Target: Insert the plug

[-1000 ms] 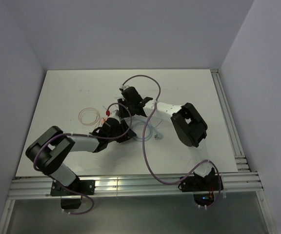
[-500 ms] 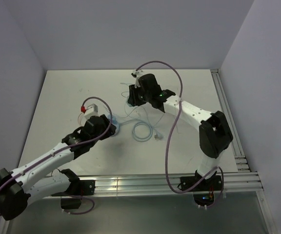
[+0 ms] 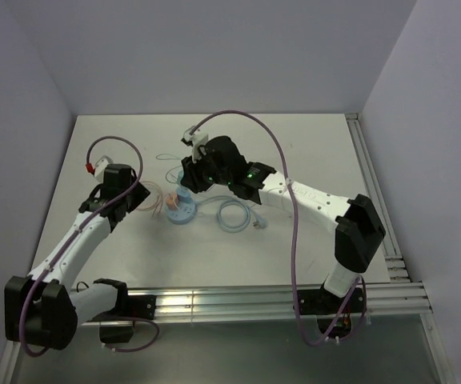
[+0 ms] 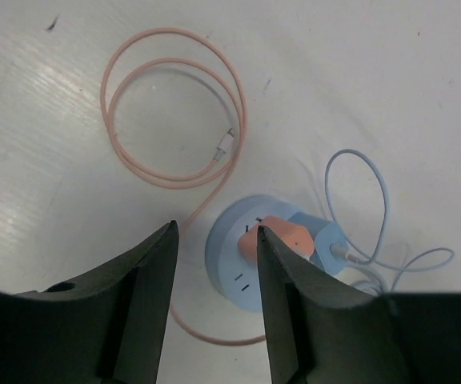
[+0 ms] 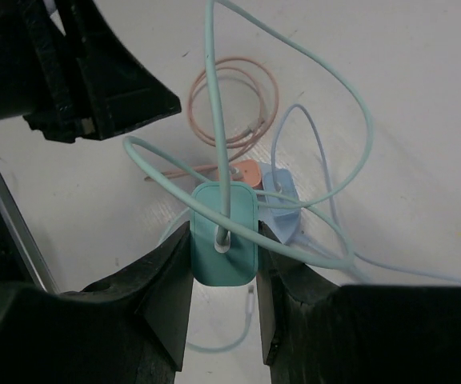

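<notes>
The right gripper [image 5: 224, 240] is clamped on the teal plug [image 5: 224, 216], one finger pressed flat against each side of its body, with the teal cable [image 5: 350, 104] rising from the plug's upper face and looping away in wide arcs. In the right wrist view the plug hangs above the table [image 3: 310, 152], just in front of the orange plug [image 5: 246, 170] and the blue plug [image 5: 278, 186], which sit side by side. The teal plug touches nothing beneath it. The left wrist view shows those two plugs seated in the round blue socket hub [image 4: 230, 276], the orange one toward the middle and the blue one at the rim. A pink cable [image 4: 174, 104] lies coiled on the table beyond the hub, and a pale blue cable [image 4: 378, 200] curls away from the blue plug. The left gripper [image 4: 216, 232] hovers to the left of the hub with its jaws parted and nothing between them – both fingers [image 4: 146, 296] are clear of the plugs. From the top camera, the left arm reaches in from the left and the right arm from the right, with a clear gap between them.
</notes>
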